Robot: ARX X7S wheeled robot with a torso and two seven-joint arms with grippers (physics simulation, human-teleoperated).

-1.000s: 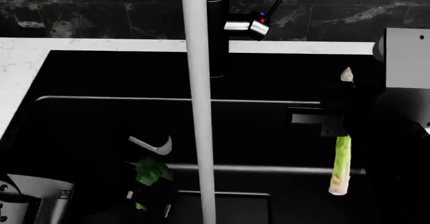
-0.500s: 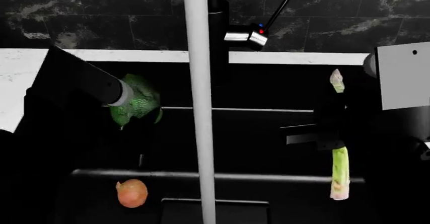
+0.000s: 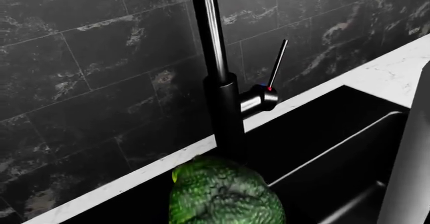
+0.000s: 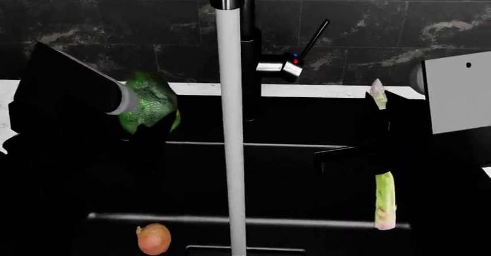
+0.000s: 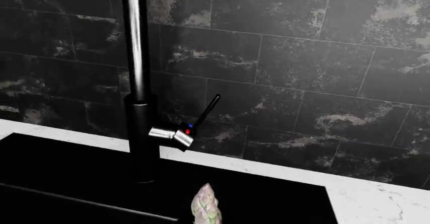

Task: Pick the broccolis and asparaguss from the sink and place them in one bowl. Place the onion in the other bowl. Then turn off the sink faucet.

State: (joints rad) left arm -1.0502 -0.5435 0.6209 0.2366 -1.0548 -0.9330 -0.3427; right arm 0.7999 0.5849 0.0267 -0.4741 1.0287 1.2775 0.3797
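the left pincer (image 4: 149,115) is clenched on a broccoli (image 4: 151,107), a dark green bumpy floret held up in the air over the left part of the sink (image 4: 291,129), close to its back edge; in the left wrist view the same crown (image 3: 225,194) fills the low foreground just in front of the faucet column. the right pincer (image 4: 378,144) grips an asparagus (image 4: 384,201) around its middle, the spear upright, its pointed purplish tip near the white counter (image 4: 337,91) at the sink's back edge and its pale cut end hanging down toward the basin's right side; the right wrist view shows only that tip (image 5: 206,206) poking up. the sink faucet (image 4: 249,66) stands at the middle of the back edge, a dark column with a short side body carrying a red and a blue dot, and its thin black lever handle (image 4: 314,37) tilts up and away toward the dark marbled wall tiles (image 5: 302,58). a straight white stream of water (image 4: 231,152) falls from the spout down the centre of the basin. an onion (image 4: 153,239), orange-tan and round, lies on the sink floor near the front left, well apart from both pincers and just left of the stream
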